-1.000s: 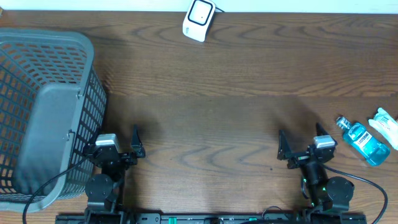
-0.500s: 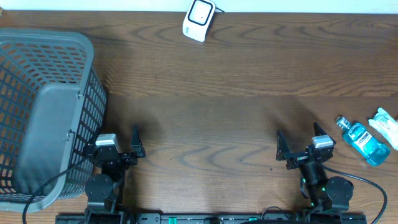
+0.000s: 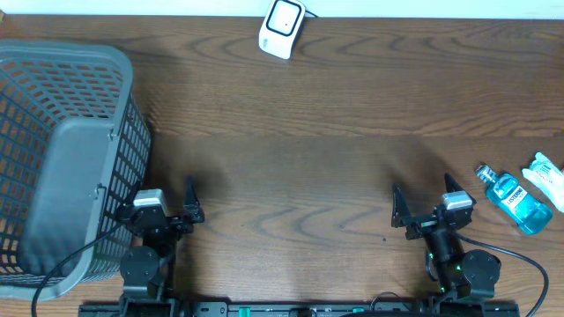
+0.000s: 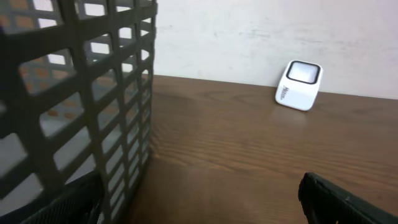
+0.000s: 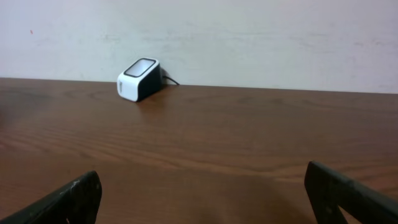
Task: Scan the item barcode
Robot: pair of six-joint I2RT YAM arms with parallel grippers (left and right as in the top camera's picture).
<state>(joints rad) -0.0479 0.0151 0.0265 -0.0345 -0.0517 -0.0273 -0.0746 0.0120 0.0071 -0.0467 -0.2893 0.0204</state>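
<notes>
The white barcode scanner [image 3: 282, 26] stands at the far edge of the table, and shows in the left wrist view [image 4: 299, 85] and the right wrist view [image 5: 139, 79]. A blue mouthwash bottle [image 3: 515, 199] lies at the right edge beside a white tube [image 3: 545, 176]. My left gripper [image 3: 163, 201] sits at the near edge next to the basket, open and empty [image 4: 199, 199]. My right gripper [image 3: 426, 201] rests near the front, left of the bottle, open with only bare wood between its fingers [image 5: 205, 193].
A tall grey slatted basket [image 3: 62, 167] fills the left side and stands close against my left gripper's left finger [image 4: 74, 93]. A pale wall runs behind the table's far edge.
My right gripper has edged very slightly to the left. Nothing else has moved.
</notes>
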